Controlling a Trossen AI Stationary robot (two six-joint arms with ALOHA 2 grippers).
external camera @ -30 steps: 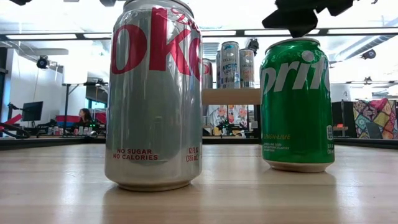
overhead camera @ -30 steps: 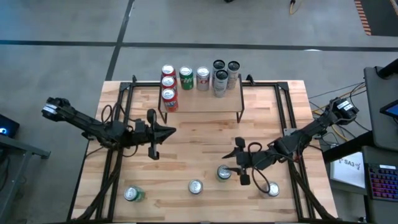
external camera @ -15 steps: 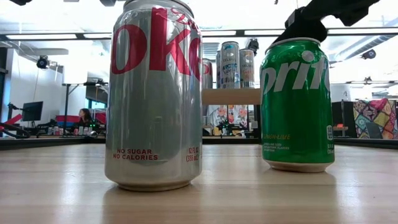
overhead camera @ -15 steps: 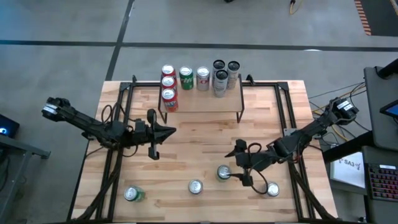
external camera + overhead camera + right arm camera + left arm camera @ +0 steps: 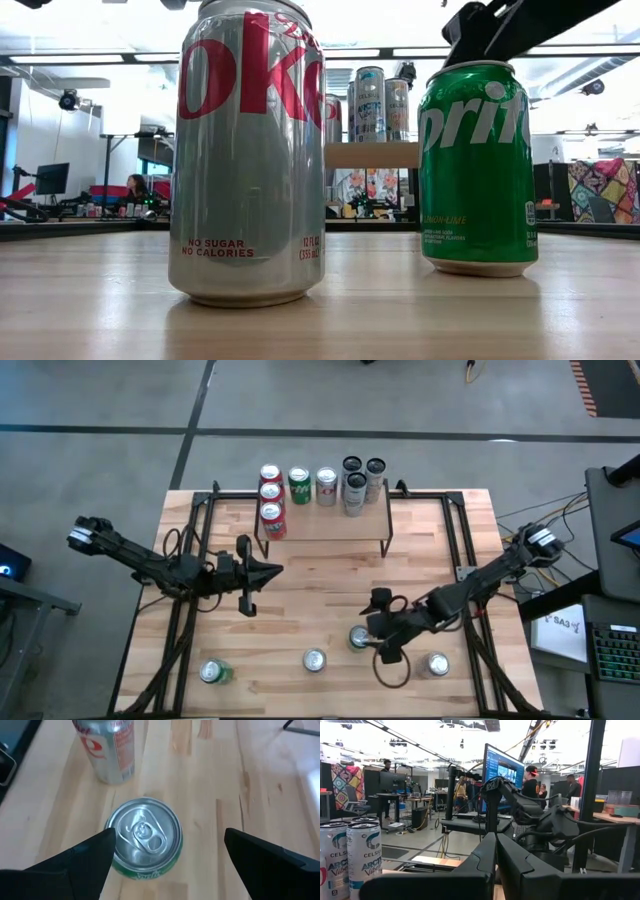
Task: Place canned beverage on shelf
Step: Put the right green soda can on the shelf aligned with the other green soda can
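— Where was your right gripper (image 5: 377, 639) at that point?

— Near the desk's front edge, a bit right of the middle, directly over the green can (image 5: 360, 638). My fingers (image 5: 75, 865) stood spread as wide as they go, one to either side of the can, with clear wood showing between only the right finger and the can wall. I had hold of nothing.

— Which way was the can standing?

— Upright, its long axis vertical, base flat on the desk (image 5: 330, 575). My wrist camera looked straight down on the silver lid (image 5: 143, 831) with the pull tab on it. In the low view the printed side of that green can (image 5: 476, 170) faced the camera, and part of my arm showed dark above its rim.

— Anything close by?

— A silver can with red lettering (image 5: 314, 660) stood upright just to the left of it along the front edge, apart from it. Another silver can (image 5: 437, 664) stood to the right, and a green one (image 5: 213, 673) sat near the front left corner.

— And the shelf?

— The shelf (image 5: 325, 523) was at the desk's back edge, well apart from the can I was over. It already carried eight cans, all upright: three red ones, a green one, a silver one and three tall slim ones.

— Your left gripper?

— The left gripper (image 5: 272, 571) waited over the left half of the desk, fingers pressed together, empty
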